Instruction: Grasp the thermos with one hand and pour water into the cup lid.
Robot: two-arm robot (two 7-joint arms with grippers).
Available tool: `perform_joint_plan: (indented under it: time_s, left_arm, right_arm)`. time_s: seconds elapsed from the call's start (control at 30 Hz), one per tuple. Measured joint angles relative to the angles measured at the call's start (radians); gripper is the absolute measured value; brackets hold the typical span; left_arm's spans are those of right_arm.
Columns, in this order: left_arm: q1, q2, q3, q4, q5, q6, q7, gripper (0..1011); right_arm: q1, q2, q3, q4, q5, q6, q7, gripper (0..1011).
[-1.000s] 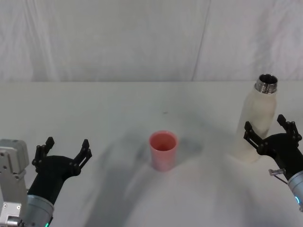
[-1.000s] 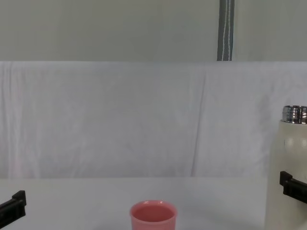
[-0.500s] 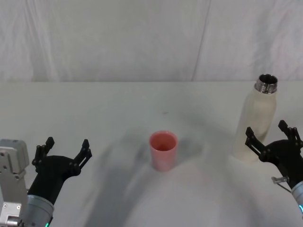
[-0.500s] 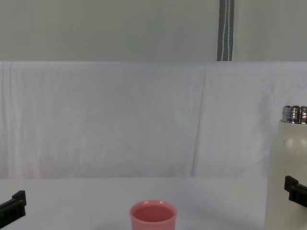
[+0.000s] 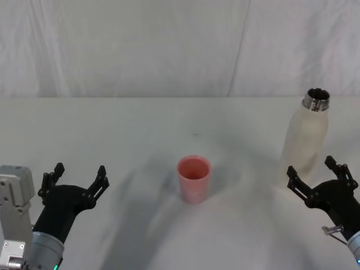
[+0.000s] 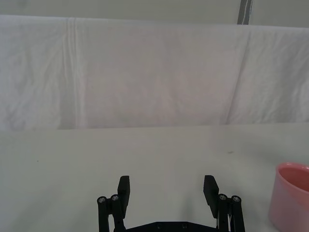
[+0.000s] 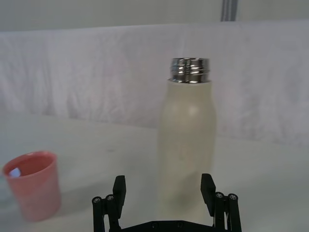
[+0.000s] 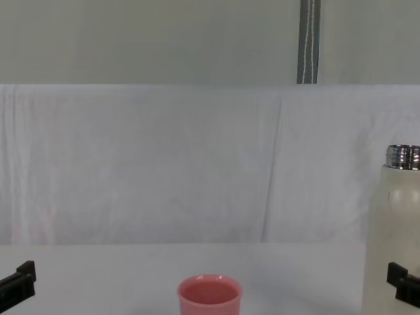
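- So the thermos (image 5: 304,143) is standing upright on the white table (image 5: 140,124), over on the robot's right side, cap off, shiny steel neck showing.
- The cup lid (image 5: 194,179), the little pink one, sits near the middle of the table, well apart from the thermos and upright too. Can't really tell from here whether there's anything in it.
- The right gripper (image 5: 320,180) hangs low, just in front of the thermos, on the robot's side of it. Jaws spread wide, nothing between them. In its own wrist view the bottle's base is lined up to the right of centre in the gap, but not inside it.
- The left gripper (image 5: 75,178) is parked down at the near left, jaws also spread and empty, well away from everything.
- My read: the right gripper is backing away from the thermos. Nothing picked up, no pouring going on.
- Next move looks like: draw the open right gripper further back from the thermos. The bottle's wide and smooth, so I'd want the jaws kept clear of it or it might slip or tip.
- After that the thermos stays standing on the table as the gripper withdraws.
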Motion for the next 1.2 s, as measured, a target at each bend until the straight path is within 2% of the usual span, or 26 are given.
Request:
perform_joint_plan:
  time_s: [0.5, 1.2]
  left_arm:
    - [0.0, 0.0, 0.0, 0.0, 0.0, 0.0, 0.0, 1001]
    - [0.0, 0.0, 0.0, 0.0, 0.0, 0.0, 0.0, 1001]
  right_arm:
    - [-0.021, 0.02, -0.051, 0.018, 0.026, -0.046, 0.042, 1001]
    - [-0.005, 0.039, -0.108, 0.051, 0.028, -0.022, 0.054, 1001]
